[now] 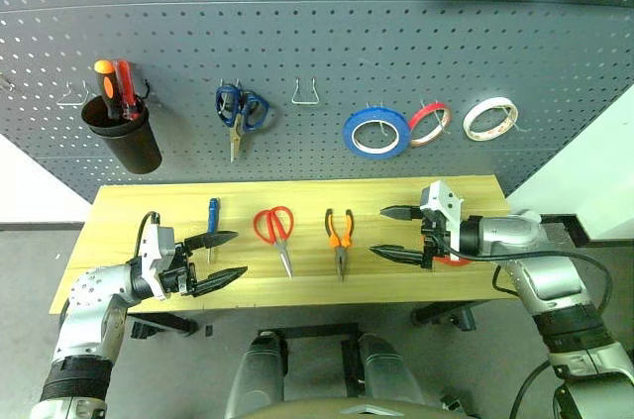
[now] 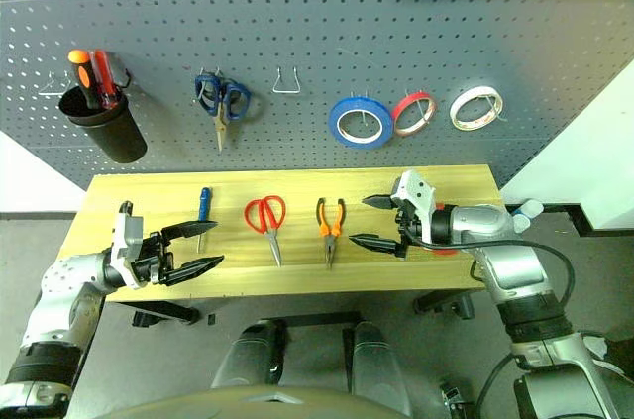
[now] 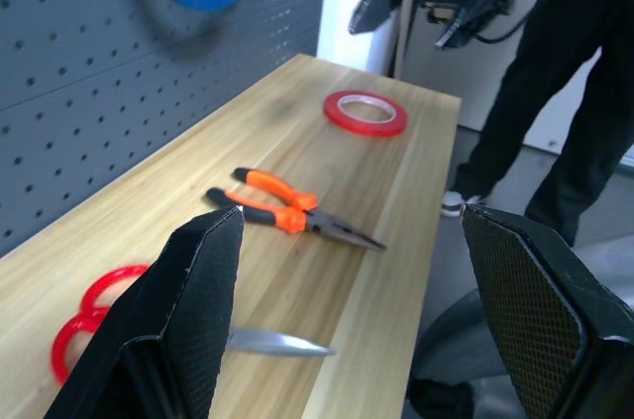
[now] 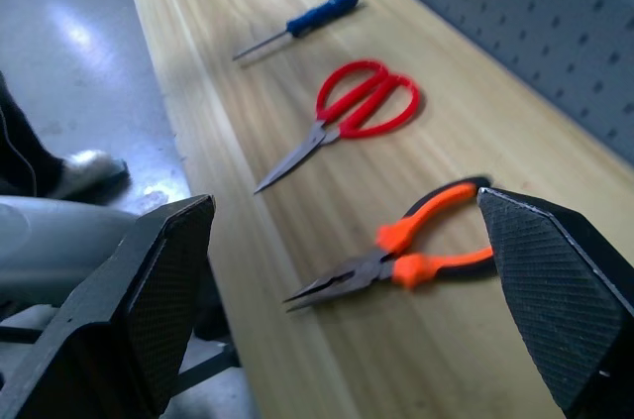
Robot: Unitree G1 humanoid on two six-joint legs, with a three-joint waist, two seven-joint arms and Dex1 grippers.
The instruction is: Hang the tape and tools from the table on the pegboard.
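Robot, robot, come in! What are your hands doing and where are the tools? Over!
Left gripper open, right gripper open, both empty. Screwdriver, red scissors, pliers, red tape on the table. Nothing blocking.

The table (image 1: 119, 203) has a light wood-grain top. On it, from the robot's left to right, lie the blue-handled screwdriver (image 1: 212, 216), the red scissors (image 1: 275, 231) and the pliers (image 1: 340, 234), each apart from the next. The tape (image 3: 367, 112) lies flat near the right end.
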